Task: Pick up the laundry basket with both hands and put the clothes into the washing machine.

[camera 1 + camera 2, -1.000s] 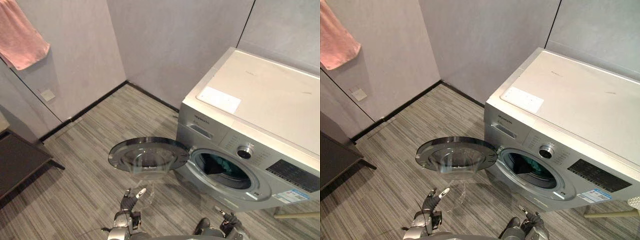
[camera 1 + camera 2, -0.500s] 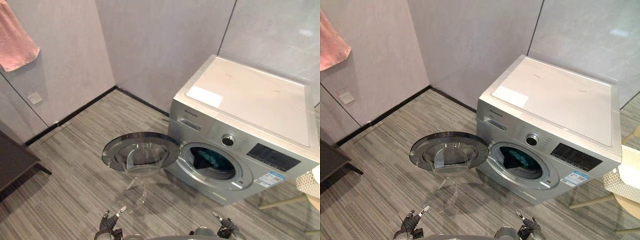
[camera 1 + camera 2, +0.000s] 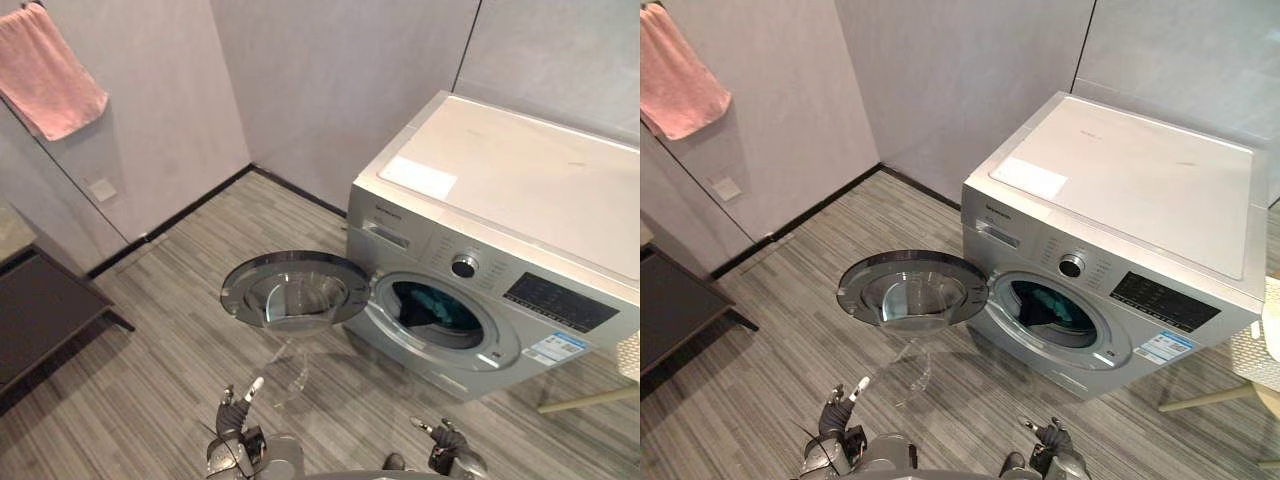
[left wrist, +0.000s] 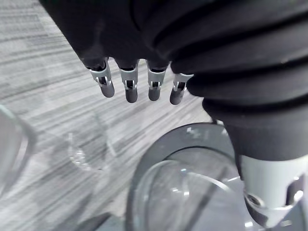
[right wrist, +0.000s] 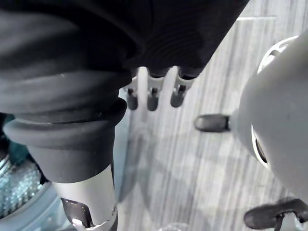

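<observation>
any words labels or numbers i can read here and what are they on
None can be read.
Washing machine, small mark on its front: too small.
White sheet on its top: no legible print.
Blue and white sticker on its front: blurred.
Dark panel, marks round dial: unreadable.

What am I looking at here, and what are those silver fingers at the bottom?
This is a humanoid robot's own view while doing laundry. Two pictures come from the camera on its head, looking down at a washing machine with its round door swung open and teal clothes inside. The robot's left hand and right hand poke in at the bottom edge. The other two pictures come from a camera on each wrist, looking along that hand at close range: the left hand's fingers and the right hand's fingers. Both hands are open and hold nothing. A pink towel hangs at the upper left.
</observation>
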Motion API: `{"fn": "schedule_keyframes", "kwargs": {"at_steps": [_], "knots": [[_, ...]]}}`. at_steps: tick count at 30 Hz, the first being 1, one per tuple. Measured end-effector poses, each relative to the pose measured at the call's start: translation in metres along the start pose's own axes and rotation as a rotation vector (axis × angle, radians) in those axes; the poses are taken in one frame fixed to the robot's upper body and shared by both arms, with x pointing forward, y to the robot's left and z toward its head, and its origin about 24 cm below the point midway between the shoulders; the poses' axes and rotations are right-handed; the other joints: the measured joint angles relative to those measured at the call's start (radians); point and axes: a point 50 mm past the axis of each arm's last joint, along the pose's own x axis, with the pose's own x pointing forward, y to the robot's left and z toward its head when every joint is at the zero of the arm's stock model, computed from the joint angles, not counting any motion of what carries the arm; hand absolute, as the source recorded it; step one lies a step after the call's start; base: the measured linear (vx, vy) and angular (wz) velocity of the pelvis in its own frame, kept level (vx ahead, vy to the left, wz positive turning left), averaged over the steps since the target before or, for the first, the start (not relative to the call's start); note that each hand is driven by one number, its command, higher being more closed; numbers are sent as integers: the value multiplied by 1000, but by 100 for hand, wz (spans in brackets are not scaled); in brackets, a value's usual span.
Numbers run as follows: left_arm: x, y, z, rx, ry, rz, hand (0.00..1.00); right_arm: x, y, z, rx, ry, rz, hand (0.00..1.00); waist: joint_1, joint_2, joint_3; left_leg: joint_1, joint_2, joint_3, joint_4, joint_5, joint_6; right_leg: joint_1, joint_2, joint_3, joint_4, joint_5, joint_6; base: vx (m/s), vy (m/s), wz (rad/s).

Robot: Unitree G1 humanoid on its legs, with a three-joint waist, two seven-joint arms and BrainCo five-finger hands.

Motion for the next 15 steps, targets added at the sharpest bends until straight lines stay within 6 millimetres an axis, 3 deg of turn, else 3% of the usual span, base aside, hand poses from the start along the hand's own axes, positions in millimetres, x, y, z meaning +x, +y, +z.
{"fn": "schedule_keyframes", "kwargs": {"at_steps": [2,3,5,8,9,10,12,15], "knots": [[2,11,31,-57,-135,52,0,0,-4,1,9,-1,-17,0,0,-2,2,-2,-1,8,-40,-7,5,-28,-3,33,3,0,1,3,103,-21],[1,24,52,-94,-227,116,0,0,-5,-1,9,3,-19,0,0,6,-3,13,0,10,-76,-29,18,-43,-2,55,6,9,14,-14,111,-39],[-2,45,76,-123,-341,221,0,-2,-16,-5,18,4,-45,0,-2,29,-24,85,-2,14,-206,-83,12,-51,11,72,-4,25,30,-3,110,-36],[2,64,111,-101,-465,315,0,-8,-25,-24,28,48,-65,0,-7,-7,-52,139,-59,54,-342,-41,25,-53,-35,77,-31,70,31,47,112,-12],[3,66,116,-92,-482,327,0,-9,-27,-26,35,50,-76,0,-8,0,-54,148,-68,56,-362,-32,29,-53,-39,75,-31,71,32,81,79,9],[5,65,127,-77,-515,338,0,-11,-33,-30,38,57,-90,0,-10,-12,-70,165,-81,57,-393,-20,34,-51,-48,72,-31,73,36,84,75,2],[8,63,144,-75,-567,340,0,-11,-33,-28,41,43,-86,0,-9,1,-71,178,-91,69,-428,-9,39,-60,-56,72,-34,74,38,59,52,-10],[10,63,184,-18,-693,356,0,-10,-27,-24,35,23,-62,0,-16,-6,-79,147,-97,90,-469,5,33,-117,-69,80,-31,78,42,41,17,-12]]}}
